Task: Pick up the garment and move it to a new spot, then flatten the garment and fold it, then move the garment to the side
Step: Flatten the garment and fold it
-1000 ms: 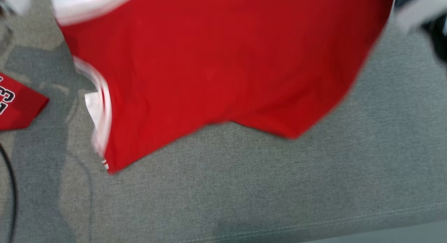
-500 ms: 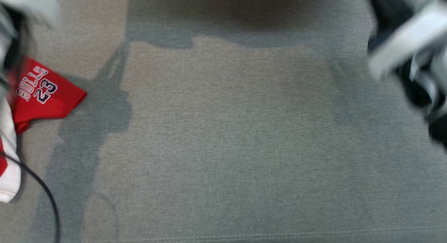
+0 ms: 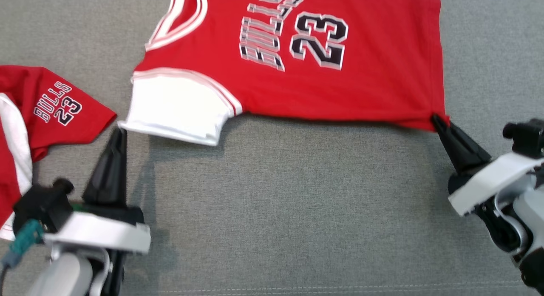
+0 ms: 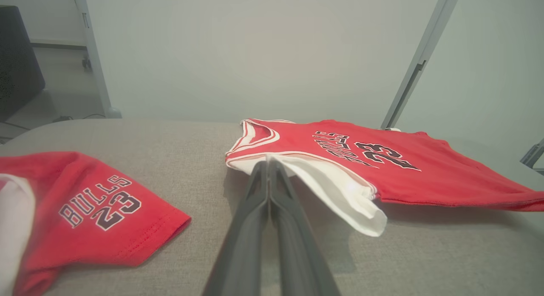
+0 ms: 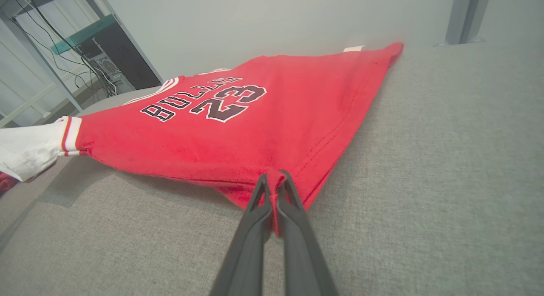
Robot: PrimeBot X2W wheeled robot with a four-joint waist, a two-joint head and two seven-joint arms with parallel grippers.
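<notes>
A: Starting at the right gripper [image 3: 435, 118]: its two dark fingers are pressed together on the hem corner of the jersey [image 3: 382, 75], with red cloth nipped between the tips.

B: And the left gripper [image 3: 121, 132]?

A: Closed as well, its tip at the corner of the white sleeve [image 3: 174, 109]. It looks to have that edge pinched, though the join is small.

B: What's different from a second ago?

A: Then the head camera caught blurred red cloth hanging close, and after that bare grey. The camera itself swung too. Now the jersey lies spread, print up, across the far part of the grey padded surface [image 3: 297, 202], its near edge lifted between the two grips.

B: So the move looks done?

A: I'd judge so. Flattening is in hand and folding has not begun. A second red piece [image 3: 21, 81] lies at the left, apart from it.
</notes>
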